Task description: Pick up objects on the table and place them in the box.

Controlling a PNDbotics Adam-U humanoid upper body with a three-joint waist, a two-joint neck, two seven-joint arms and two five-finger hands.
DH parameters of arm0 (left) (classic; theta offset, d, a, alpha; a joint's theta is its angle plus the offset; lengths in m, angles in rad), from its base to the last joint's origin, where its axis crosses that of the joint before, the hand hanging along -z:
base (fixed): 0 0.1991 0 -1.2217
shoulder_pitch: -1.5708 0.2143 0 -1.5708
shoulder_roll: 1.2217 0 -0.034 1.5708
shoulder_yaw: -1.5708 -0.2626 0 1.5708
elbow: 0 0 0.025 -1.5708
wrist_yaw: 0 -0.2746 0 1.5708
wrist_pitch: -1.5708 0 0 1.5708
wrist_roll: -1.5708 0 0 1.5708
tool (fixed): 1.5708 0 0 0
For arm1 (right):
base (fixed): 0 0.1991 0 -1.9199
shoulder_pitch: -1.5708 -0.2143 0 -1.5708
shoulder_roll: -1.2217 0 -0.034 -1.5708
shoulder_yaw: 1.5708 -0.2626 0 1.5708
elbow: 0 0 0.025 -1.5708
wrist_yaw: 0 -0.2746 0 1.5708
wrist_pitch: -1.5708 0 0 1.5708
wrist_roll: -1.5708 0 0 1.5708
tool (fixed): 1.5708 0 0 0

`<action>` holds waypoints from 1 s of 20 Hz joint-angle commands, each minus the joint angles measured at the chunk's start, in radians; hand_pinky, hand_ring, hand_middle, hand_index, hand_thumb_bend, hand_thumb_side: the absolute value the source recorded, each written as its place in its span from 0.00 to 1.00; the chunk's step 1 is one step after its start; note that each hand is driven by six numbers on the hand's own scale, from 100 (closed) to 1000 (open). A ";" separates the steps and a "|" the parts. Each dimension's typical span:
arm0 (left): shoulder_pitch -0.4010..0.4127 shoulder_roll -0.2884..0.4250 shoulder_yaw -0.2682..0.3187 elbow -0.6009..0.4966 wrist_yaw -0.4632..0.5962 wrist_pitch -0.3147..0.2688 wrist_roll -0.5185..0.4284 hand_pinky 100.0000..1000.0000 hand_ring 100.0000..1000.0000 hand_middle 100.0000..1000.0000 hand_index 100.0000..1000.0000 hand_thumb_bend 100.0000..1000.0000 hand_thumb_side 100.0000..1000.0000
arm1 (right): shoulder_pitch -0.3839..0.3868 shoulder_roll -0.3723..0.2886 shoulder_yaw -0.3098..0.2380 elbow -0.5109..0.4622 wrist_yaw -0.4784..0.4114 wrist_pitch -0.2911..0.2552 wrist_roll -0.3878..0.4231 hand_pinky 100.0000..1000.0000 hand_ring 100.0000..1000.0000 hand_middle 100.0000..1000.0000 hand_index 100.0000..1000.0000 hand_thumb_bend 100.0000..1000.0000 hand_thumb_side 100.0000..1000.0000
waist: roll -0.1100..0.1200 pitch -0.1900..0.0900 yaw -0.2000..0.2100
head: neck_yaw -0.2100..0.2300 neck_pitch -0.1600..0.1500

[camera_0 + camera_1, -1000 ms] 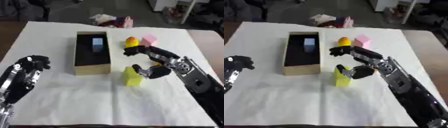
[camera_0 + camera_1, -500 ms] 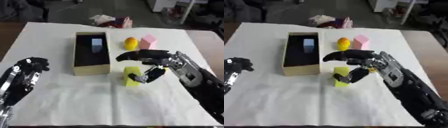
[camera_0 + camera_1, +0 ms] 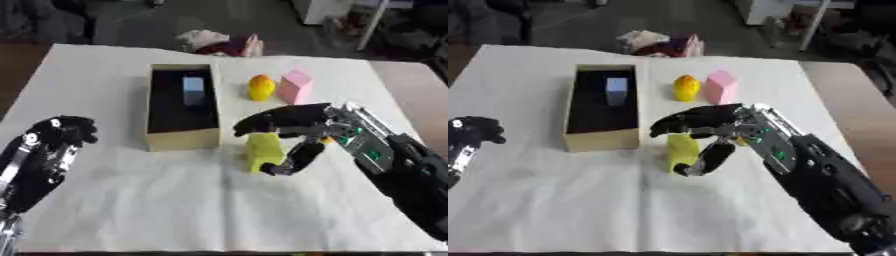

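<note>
Left eye view: the right hand (image 3: 306, 131) curls around the upright yellow block (image 3: 263, 152), fingers above, thumb beneath (full contact unclear). The box (image 3: 182, 143) sits just leftward. The left hand (image 3: 52, 142) rests curled, far off.

We appear to be in a lab or workshop set up for robot trials. Before us is a counter (image 3: 114, 210) covered with a creased white cloth, laid out like a test surface rather than a place for daily use. Beyond its far edge we see a dark, bare floor (image 3: 131, 20), the white base of some furniture or equipment (image 3: 319, 10), and thin pale metal legs (image 3: 372, 22). A crumpled heap of pale and dark red cloth (image 3: 219, 42) lies at the counter's far edge.
</note>
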 commanded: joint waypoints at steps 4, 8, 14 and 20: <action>-0.006 0.002 -0.001 -0.008 -0.001 -0.002 -0.002 0.76 0.59 0.58 0.71 0.00 0.64 | -0.010 -0.005 -0.027 -0.021 0.102 -0.240 0.261 0.95 0.98 0.97 1.00 0.18 0.32 | 0.004 -0.013 -0.001 | -0.004 0.005; -0.005 0.001 -0.001 -0.007 -0.002 -0.002 0.000 0.76 0.59 0.58 0.71 0.00 0.64 | 0.002 0.031 -0.052 0.000 0.255 -0.265 0.262 0.94 0.97 0.97 1.00 0.16 0.29 | 0.005 -0.013 -0.001 | -0.005 0.005; -0.004 0.000 0.001 -0.008 -0.003 -0.001 0.002 0.76 0.59 0.58 0.71 0.00 0.64 | 0.010 0.049 -0.076 0.049 0.301 -0.275 0.261 0.92 0.92 0.91 1.00 0.12 0.25 | 0.007 -0.011 -0.001 | -0.005 0.005; -0.003 -0.001 0.003 -0.008 -0.003 -0.001 0.005 0.76 0.59 0.58 0.71 0.00 0.64 | 0.015 0.054 -0.115 0.033 0.277 -0.256 0.193 0.86 0.77 0.81 0.98 0.04 0.13 | 0.008 -0.011 -0.002 | -0.004 0.005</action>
